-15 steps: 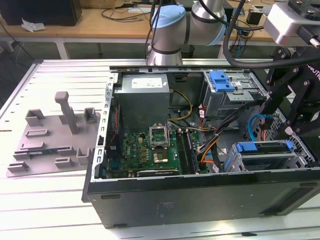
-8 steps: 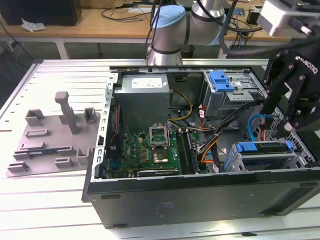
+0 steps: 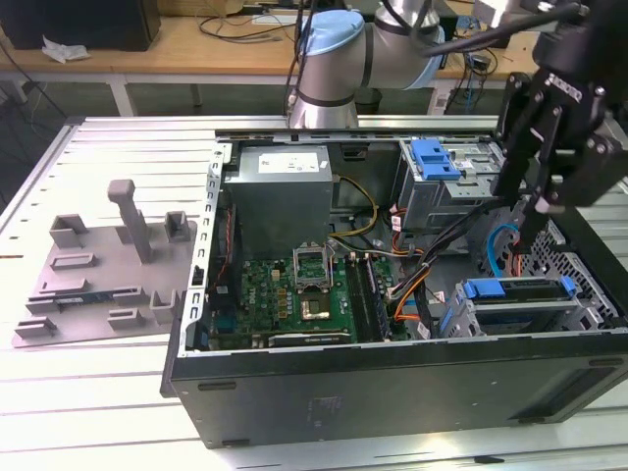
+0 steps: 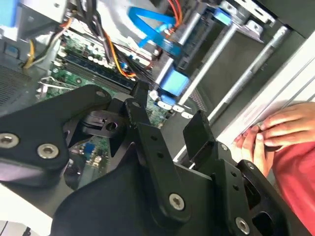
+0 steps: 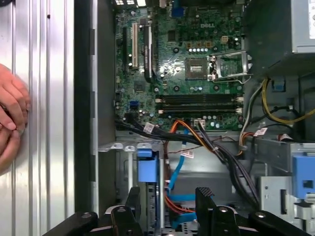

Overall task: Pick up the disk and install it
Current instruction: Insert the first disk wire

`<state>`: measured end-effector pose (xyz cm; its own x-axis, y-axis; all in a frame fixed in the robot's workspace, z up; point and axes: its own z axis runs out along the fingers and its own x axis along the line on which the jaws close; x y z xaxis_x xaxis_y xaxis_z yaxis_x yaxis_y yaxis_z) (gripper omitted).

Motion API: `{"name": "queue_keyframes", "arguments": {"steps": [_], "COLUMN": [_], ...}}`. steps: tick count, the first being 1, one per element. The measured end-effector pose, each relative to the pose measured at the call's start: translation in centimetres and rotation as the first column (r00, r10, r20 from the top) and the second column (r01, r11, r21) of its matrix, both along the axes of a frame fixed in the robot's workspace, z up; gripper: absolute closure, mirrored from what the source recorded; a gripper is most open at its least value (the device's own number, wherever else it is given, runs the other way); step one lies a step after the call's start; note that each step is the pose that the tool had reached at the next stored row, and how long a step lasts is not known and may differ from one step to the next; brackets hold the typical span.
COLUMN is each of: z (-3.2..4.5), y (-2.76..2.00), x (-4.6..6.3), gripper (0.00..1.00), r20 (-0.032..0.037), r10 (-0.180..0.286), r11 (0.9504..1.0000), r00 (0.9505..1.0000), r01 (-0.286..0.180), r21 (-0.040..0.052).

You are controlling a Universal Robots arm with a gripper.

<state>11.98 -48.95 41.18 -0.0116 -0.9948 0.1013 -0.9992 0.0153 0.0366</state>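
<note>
Broadly, we look down on a white slatted metal table carrying a black computer tower case, which lies on its side with its inside open. Beside it, towards the exterior view's left, rests a pale grey moulded plastic fixture. A silver robot arm with a light blue joint cap reaches in from behind the case. Inside we find a large grey power-supply box and, next to it, a green motherboard.

The exterior view gives us the whole layout. The black gripper hangs over the case's corner at the exterior view's right, above the drive cage. There the disk, a flat silver-grey hard drive framed by a blue plastic bracket, sits slotted into the cage. Further back, a small blue plastic latch tops the neighbouring bay.

The wrist views add what that view leaves unclear. In the first wrist view the gripper has its fingers spread apart with nothing held, and the disk shows its blue bracket end just beyond them. We cannot tell whether they touch it. In the second wrist view the gripper is likewise parted over the disk. In both wrist views a person's hand rests just outside the case wall, and the second wrist view adds a red sleeve.
</note>
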Motion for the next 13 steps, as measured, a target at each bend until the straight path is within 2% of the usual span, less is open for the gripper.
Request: {"name": "queue_keyframes", "arguments": {"steps": [2,3,6,13], "z": [0.00,-0.01,-0.10,-0.49], "y": [1.04,1.33,1.52,1.64], "x": [0.2,0.3,0.8,1.7], "gripper": [0.44,0.44,0.44,0.44], "r20": [-0.0001,0.0000,-0.0001,-0.0001], "r10": [0.000,0.000,-0.013,-0.068], "r11": [1.0000,1.0000,0.9999,0.9977], "r00": [1.0000,1.0000,0.9999,0.9977], "r01": [0.000,0.000,0.013,0.068], "r21": [-0.0021,-0.0024,-0.0029,-0.0040]}}
